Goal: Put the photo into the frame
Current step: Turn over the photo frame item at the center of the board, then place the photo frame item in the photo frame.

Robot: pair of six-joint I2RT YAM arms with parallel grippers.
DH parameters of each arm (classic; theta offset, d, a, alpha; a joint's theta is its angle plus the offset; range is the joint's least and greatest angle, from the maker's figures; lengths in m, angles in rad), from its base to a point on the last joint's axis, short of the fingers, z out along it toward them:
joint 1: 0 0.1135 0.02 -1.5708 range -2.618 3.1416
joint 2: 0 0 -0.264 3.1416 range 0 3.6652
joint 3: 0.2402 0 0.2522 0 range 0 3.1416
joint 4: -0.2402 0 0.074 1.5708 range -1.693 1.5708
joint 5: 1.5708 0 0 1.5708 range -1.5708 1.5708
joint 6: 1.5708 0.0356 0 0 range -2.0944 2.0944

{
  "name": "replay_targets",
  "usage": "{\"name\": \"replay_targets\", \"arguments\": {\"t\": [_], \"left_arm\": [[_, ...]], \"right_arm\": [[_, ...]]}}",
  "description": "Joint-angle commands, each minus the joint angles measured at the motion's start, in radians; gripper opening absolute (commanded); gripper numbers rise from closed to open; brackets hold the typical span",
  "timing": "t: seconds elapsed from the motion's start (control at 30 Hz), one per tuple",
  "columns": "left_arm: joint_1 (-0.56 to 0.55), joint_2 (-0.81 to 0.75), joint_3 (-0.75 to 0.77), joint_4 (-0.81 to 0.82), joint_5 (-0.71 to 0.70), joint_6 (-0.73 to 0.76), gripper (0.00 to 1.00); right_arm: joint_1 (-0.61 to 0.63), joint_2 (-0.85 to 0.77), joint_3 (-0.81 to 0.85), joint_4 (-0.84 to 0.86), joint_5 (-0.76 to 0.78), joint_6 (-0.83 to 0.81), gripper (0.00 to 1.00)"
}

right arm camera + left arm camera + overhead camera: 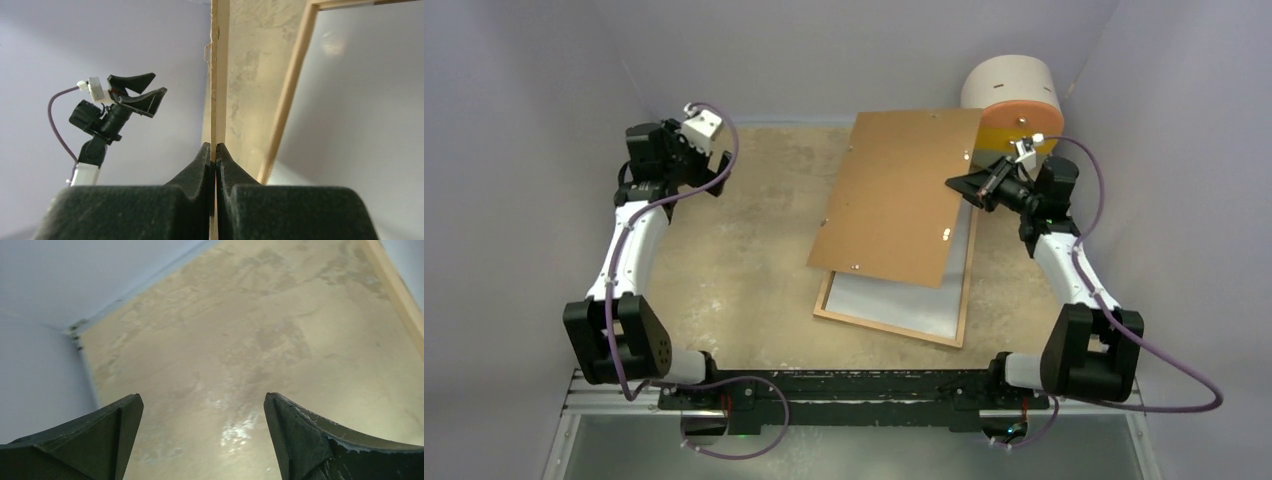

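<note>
Right end effector (957, 186) is clamped, jaws together, on the right-hand edge of the brown backing panel (899, 195). The right wrist view shows the tips (216, 147) pinching the board edge-on (216, 75). Left end effector (709, 158) hangs at the far-left of the worktop (744, 250), jaws wide apart w/ nothing between them. Its own cam shows only bare worktop (240, 330) under the tips (202, 400).

Progress: the frame (889, 330) lies flat on the worktop, center-right, back side up. The panel sits skewed over its far half, not seated, w/ its right side apparently raised by the grip. Inside the moulding, near half, there's a pale flat surface (904, 300). It could be the photo's white back, already laid face-down, or just the pane; can't tell. No printed side is visible anywhere. Judgement: if that pale sheet is the photo, the main step is done and what's left is squaring the panel into the frame & closing it. If not, the photo has yet to go in.

Relative to the right end effector, the frame's right rail (290, 95) runs just beside and below the tips, not touching them. The frame is well apart from the left end effector, across the worktop to its right.
</note>
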Motion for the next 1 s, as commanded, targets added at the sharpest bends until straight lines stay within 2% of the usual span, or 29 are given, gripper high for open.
{"name": "replay_targets", "arguments": {"t": [0.0,0.2,0.33,0.97], "left_arm": [[-0.068,0.049,-0.020,-0.007,0.071,0.029,0.99],[-0.110,0.106,-0.031,-0.006,0.077,0.037,1.00],[-0.114,0.112,-0.049,-0.006,0.079,0.054,1.00],[-0.114,0.068,-0.093,-0.019,0.079,0.090,1.00]], "right_arm": [[-0.062,-0.074,0.019,-0.232,-0.129,-0.182,0.00],[-0.113,-0.093,0.019,-0.430,-0.104,-0.338,0.00],[-0.127,-0.073,0.009,-0.470,-0.104,-0.374,0.00],[-0.128,0.059,-0.007,-0.351,-0.110,-0.350,0.00]]}}
